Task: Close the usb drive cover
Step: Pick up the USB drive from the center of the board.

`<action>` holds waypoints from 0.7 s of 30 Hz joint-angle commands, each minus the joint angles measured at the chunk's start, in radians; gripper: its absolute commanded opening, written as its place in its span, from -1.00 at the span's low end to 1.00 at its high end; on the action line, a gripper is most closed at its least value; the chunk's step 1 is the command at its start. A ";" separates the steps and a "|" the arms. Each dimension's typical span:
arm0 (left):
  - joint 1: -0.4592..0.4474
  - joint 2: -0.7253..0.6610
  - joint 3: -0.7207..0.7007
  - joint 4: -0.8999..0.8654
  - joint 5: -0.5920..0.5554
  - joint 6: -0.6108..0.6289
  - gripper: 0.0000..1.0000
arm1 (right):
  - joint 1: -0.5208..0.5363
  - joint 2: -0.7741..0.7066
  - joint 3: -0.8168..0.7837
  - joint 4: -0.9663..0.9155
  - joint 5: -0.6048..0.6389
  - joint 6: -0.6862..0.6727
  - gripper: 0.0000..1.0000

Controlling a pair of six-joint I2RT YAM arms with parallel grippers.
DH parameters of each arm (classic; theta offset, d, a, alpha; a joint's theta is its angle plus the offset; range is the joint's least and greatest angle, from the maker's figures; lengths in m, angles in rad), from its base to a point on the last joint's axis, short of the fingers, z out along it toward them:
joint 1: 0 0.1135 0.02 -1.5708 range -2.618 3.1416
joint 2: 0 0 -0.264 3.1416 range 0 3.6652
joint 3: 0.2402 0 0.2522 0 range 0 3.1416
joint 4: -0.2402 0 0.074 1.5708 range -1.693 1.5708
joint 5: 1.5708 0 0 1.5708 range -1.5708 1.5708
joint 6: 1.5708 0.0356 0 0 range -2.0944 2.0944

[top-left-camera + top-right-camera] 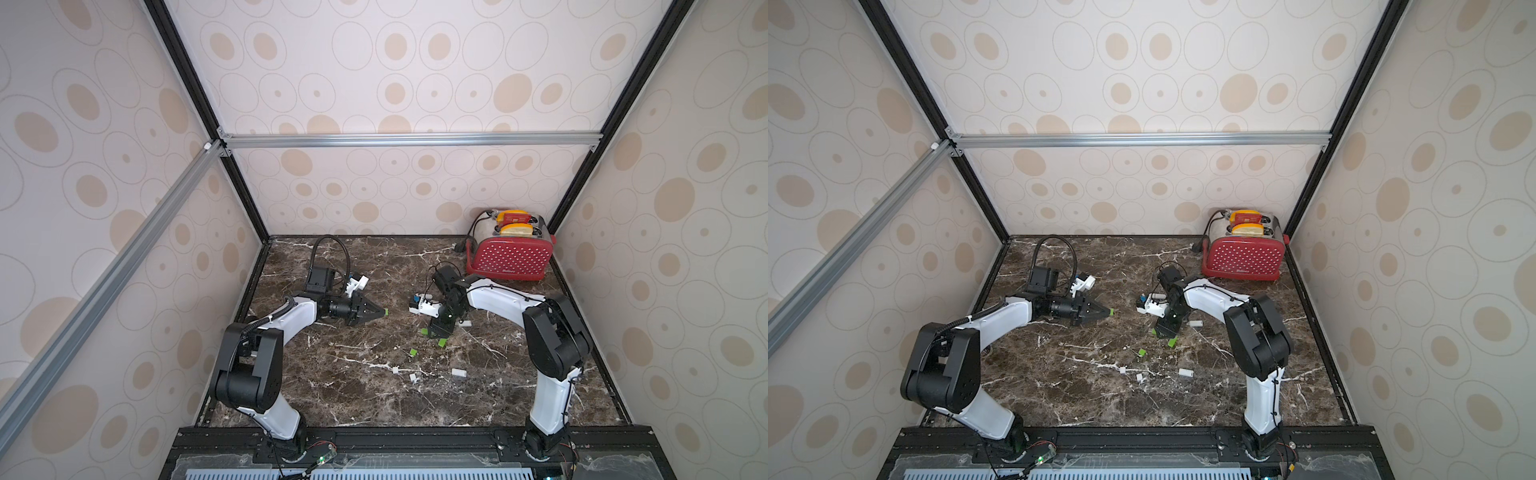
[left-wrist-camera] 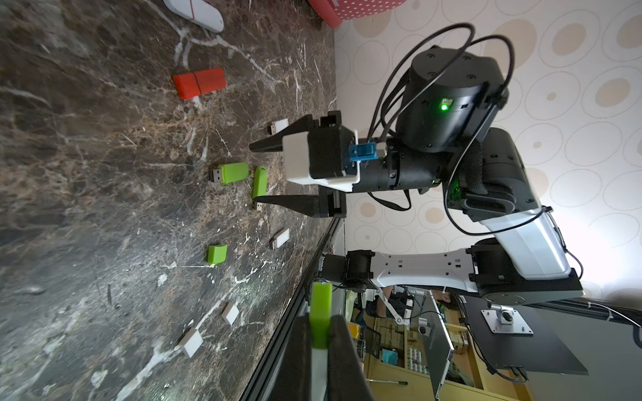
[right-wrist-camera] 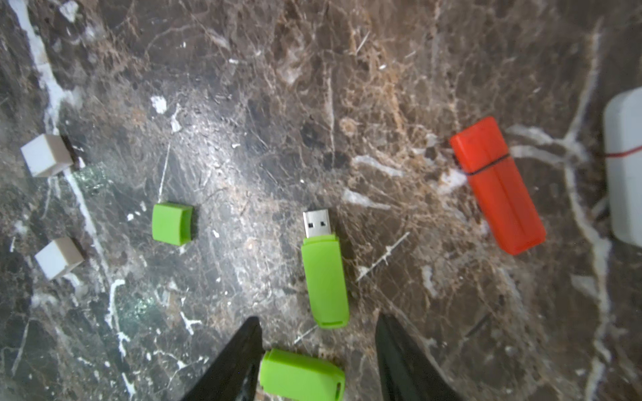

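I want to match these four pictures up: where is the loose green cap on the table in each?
In a top view: loose green cap, middle of the table.
In a top view: same spot.
Left wrist: between the bare-plug green drive and the white caps, at.
Right wrist: likewise, between that drive and the caps.
Shared landmark: the two white caps beside it.

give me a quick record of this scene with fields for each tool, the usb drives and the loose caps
left tool: shut on a green cap
right tool: open, jaws either side of the near green drive, which lies on the table
second green drive: flat on the table, plug bare
loose green cap: on the table, apart from both green drives
red drive: capped
white caps: two, loose
toaster: far corner
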 commanded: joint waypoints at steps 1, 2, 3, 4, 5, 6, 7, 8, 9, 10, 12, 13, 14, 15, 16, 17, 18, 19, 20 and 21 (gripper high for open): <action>0.003 0.021 0.001 0.051 0.053 -0.024 -1.00 | 0.020 0.049 0.017 -0.008 0.025 -0.022 0.06; 0.003 0.025 0.002 0.053 0.062 -0.027 -1.00 | 0.026 0.055 0.019 -0.008 0.034 -0.026 0.05; 0.004 0.030 0.004 0.059 0.069 -0.031 -1.00 | 0.035 0.067 0.022 -0.004 0.051 -0.027 0.04; 0.003 0.036 0.004 0.061 0.070 -0.032 -1.00 | 0.041 0.079 0.028 -0.008 0.073 -0.027 0.02; 0.003 0.045 0.004 0.066 0.078 -0.032 -1.00 | 0.046 0.089 0.035 -0.012 0.088 -0.029 -0.01; 0.004 0.058 0.004 0.072 0.094 -0.032 -1.00 | 0.051 0.099 0.043 -0.018 0.097 -0.032 -0.06; 0.003 0.075 0.005 0.072 0.102 -0.033 -1.00 | 0.054 0.108 0.047 -0.023 0.108 -0.033 -0.11; 0.003 0.092 0.008 0.070 0.112 -0.036 -1.00 | 0.057 0.112 0.047 -0.023 0.115 -0.037 -0.15; 0.004 0.113 0.013 0.070 0.121 -0.040 -1.00 | 0.061 0.112 0.045 -0.021 0.123 -0.038 -0.22; 0.005 0.133 0.021 0.068 0.126 -0.042 -1.00 | 0.061 0.109 0.041 -0.020 0.126 -0.042 -0.30; 0.006 0.167 0.048 0.046 0.125 -0.038 -1.00 | 0.062 0.088 0.016 -0.004 0.127 -0.059 -0.48; 0.005 0.176 0.060 0.039 0.125 -0.038 -1.00 | 0.062 0.074 0.006 0.003 0.132 -0.066 -0.53; 0.006 0.182 0.070 0.033 0.128 -0.032 -1.00 | 0.062 0.055 -0.003 0.009 0.134 -0.074 -0.59; 0.006 0.185 0.077 0.023 0.131 -0.020 -1.00 | 0.062 0.037 -0.009 0.014 0.135 -0.083 -0.64; 0.006 0.187 0.080 0.013 0.135 -0.005 -1.00 | 0.061 0.020 -0.014 0.017 0.133 -0.089 -0.68; 0.005 0.189 0.079 0.011 0.137 0.004 -1.00 | 0.060 -0.001 -0.016 0.018 0.126 -0.099 -0.74; 0.005 0.188 0.077 0.011 0.137 0.012 -1.00 | 0.061 -0.020 -0.021 0.020 0.122 -0.108 -0.80; 0.005 0.188 0.076 0.011 0.136 0.021 -1.00 | 0.060 -0.039 -0.025 0.024 0.120 -0.113 -0.83; 0.006 0.188 0.075 0.010 0.135 0.028 -1.00 | 0.057 -0.062 -0.030 0.027 0.112 -0.120 -0.86; 0.004 0.186 0.074 0.010 0.134 0.034 -1.00 | 0.054 -0.082 -0.035 0.027 0.098 -0.130 -0.90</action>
